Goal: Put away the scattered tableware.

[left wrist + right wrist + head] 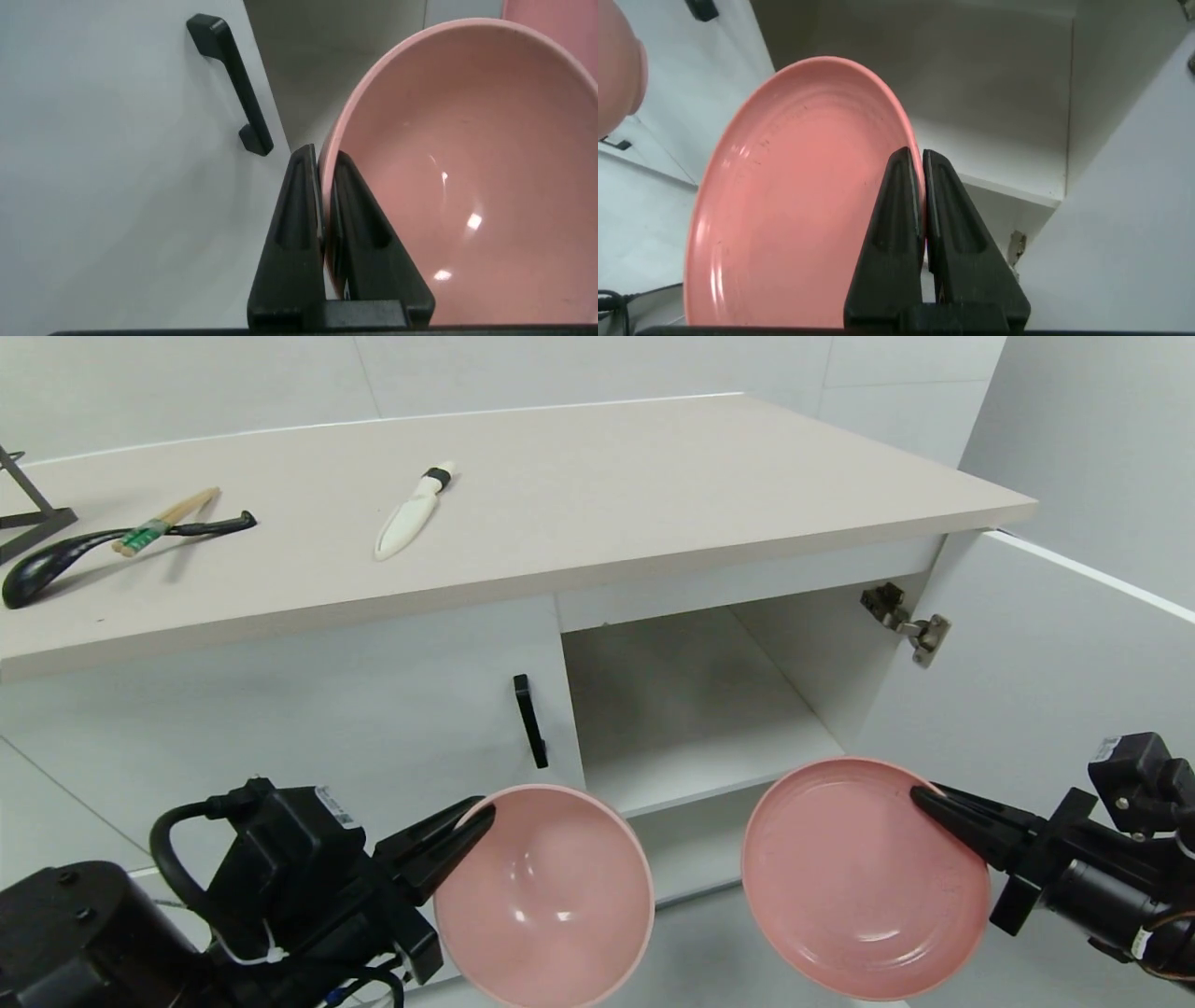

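- Two pink dishes hang in front of the open cabinet (pixel 691 709), side by side and apart.
- Left gripper (pixel 485 812) is clamped on the rim of the pink bowl (pixel 546 905), below the closed door's black handle (pixel 530 721).
- Right gripper (pixel 920 795) pinches the rim of the pink plate (pixel 850 887), near the swung-open door (pixel 1046 663).
- On the countertop (pixel 607 476) above lie a black spoon (pixel 56 560) with chopsticks (pixel 168 518) across its handle, and a white knife (pixel 411 513) well apart from them.
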